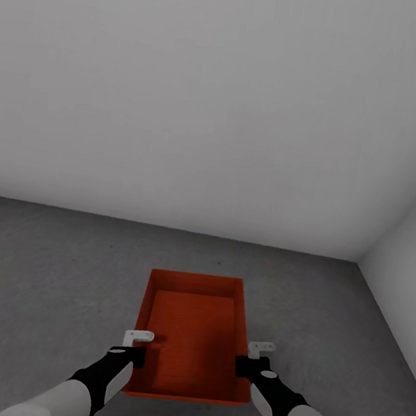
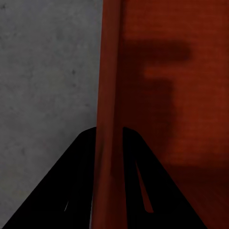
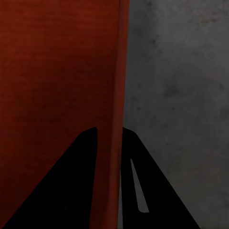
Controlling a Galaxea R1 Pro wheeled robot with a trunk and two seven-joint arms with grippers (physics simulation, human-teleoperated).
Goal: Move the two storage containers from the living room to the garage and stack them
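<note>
- A pale grey wall [image 1: 205,94] fills the upper half of the head view, with a second wall [image 1: 409,265] angling in at the right edge, so that the two meet in a corner at right of centre.
- The floor [image 1: 46,264] is dark grey, mottled concrete across the lower half of that frame; it shows too in the left wrist view [image 2: 43,71] and the right wrist view [image 3: 181,86].
- One storage container [image 1: 193,332], an orange-red open-top tray with low walls, sits in the lower centre of the head view, between the two arms, its long sides running away from the camera. I cannot tell whether it rests on the concrete or hangs just above it.
- The left gripper [image 1: 135,355] is at the tray's left wall; in the left wrist view its dark fingers [image 2: 76,181] stand on either side of that wall [image 2: 107,95], closed on it.
- The right gripper [image 1: 246,366] is at the tray's right wall; in the right wrist view its fingers [image 3: 71,181] likewise straddle the rim [image 3: 117,95], clamped on it.
</note>
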